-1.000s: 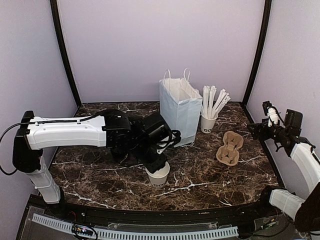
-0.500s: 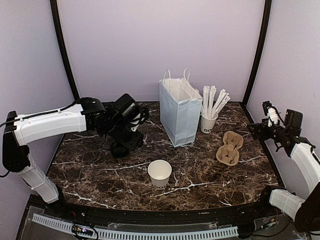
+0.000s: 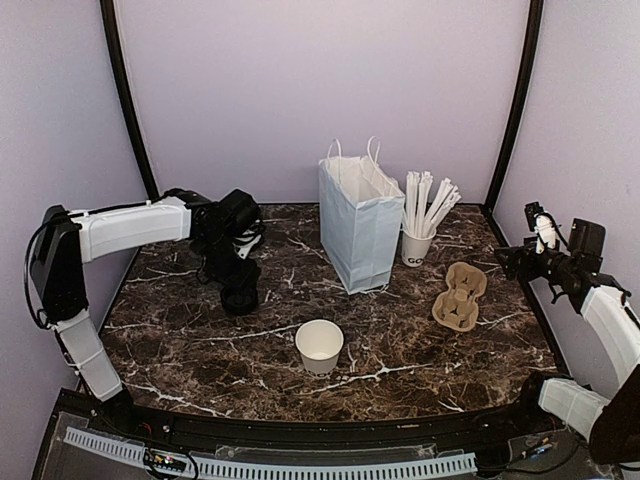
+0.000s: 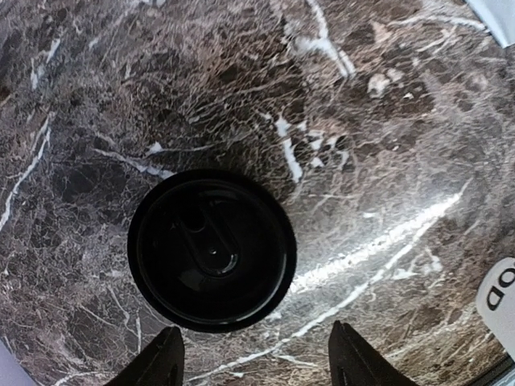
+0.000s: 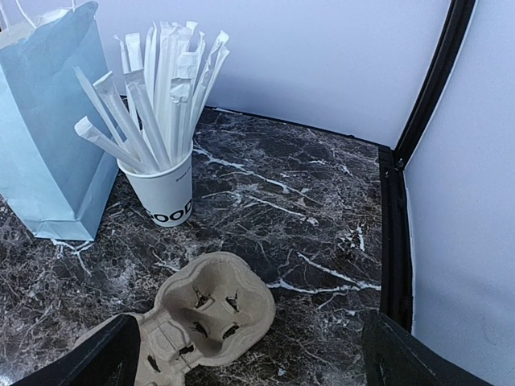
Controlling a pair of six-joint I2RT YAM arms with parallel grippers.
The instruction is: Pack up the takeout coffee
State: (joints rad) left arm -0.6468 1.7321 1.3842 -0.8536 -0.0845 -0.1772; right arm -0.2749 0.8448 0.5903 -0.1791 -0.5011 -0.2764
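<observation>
The takeout coffee cup (image 3: 320,345) stands upright on the marble table (image 3: 180,350), in the front middle, and it is without its cover: the top is open and the inside looks white. The black lid (image 4: 211,249) lies flat on the table at the left side, well apart from the cup. The left gripper (image 4: 256,363) hangs directly over this lid and points down at it. Its jaws stand partly apart with only bare marble between the tips, and in the left wrist view the lid is just beyond the tips without touching them, so this gripper has hold of nothing. The white paper bag (image 3: 360,225) stands upright behind the cup, toward the back wall, with its handles up. Just beside the bag, on its right, is a white cup of long white sticks (image 5: 165,193), and in front of that cup the brown pulp carrier (image 5: 201,314) lies on the table. The right gripper (image 5: 257,363) is at the far right edge, above the table and facing the carrier; its jaws are spread very wide and it carries nothing.
</observation>
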